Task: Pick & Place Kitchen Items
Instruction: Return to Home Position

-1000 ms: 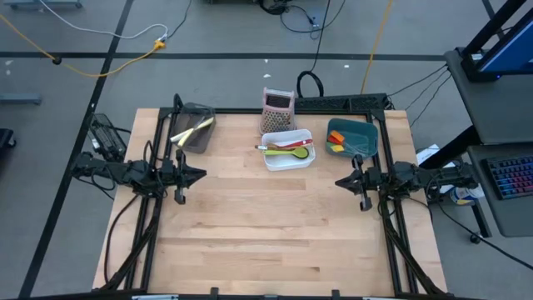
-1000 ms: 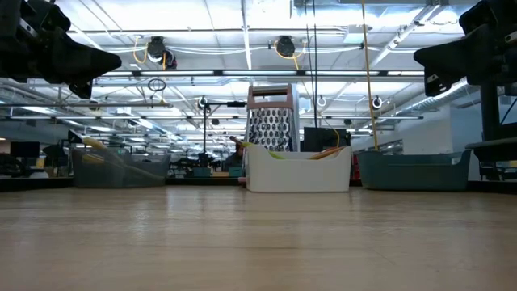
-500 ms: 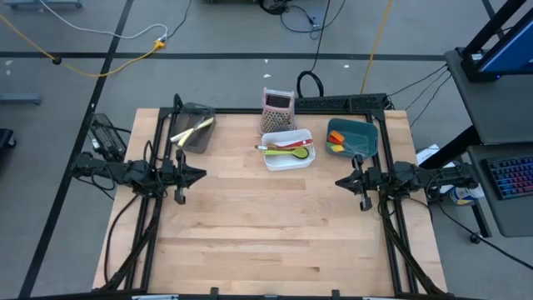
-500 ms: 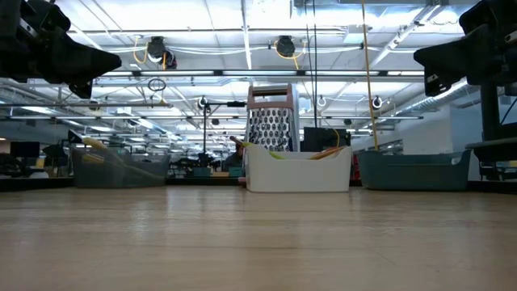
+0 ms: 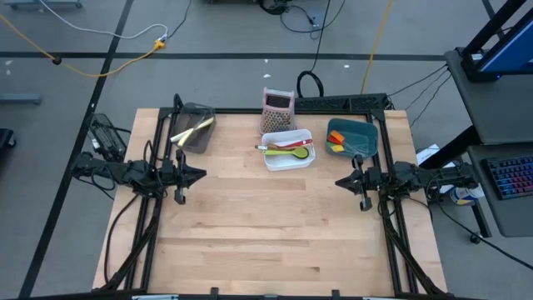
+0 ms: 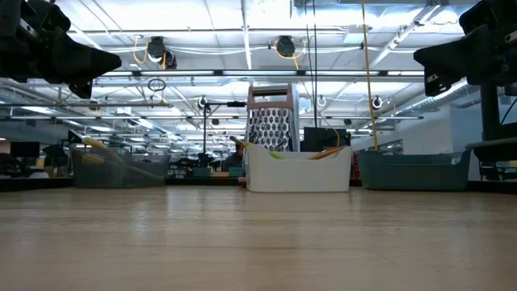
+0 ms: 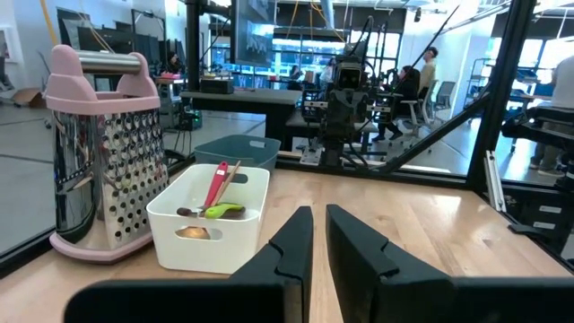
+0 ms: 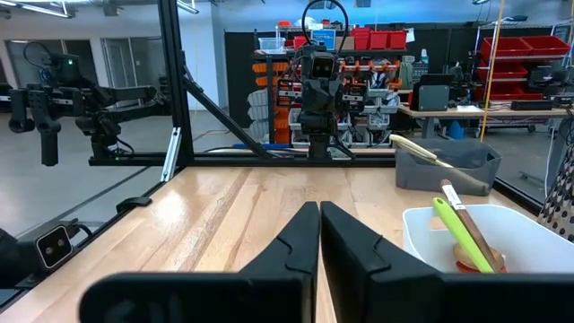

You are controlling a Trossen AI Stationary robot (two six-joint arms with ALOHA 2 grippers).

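Observation:
Kitchen items lie in three bins along the table's far side. A green spoon (image 5: 298, 152) and a red spoon (image 5: 291, 144) rest in the white bin (image 5: 266, 161). A cream-handled knife (image 5: 191, 130) leans in the dark grey bin (image 5: 202, 111), and orange and red spatula heads (image 5: 336, 143) lie in the teal bin (image 5: 368, 133). My left gripper (image 5: 202, 174) hovers level at the table's left edge, its fingers almost together with only a narrow slit between them and nothing in it. My right gripper (image 5: 337, 181) hovers level at the right edge, shut and empty.
A pink-and-silver box grater (image 5: 278, 104) stands upright behind the white bin. The black frame rails (image 5: 158, 133) run along both sides of the table. The broad wooden top (image 5: 266, 225) between the arms and toward the near edge is bare.

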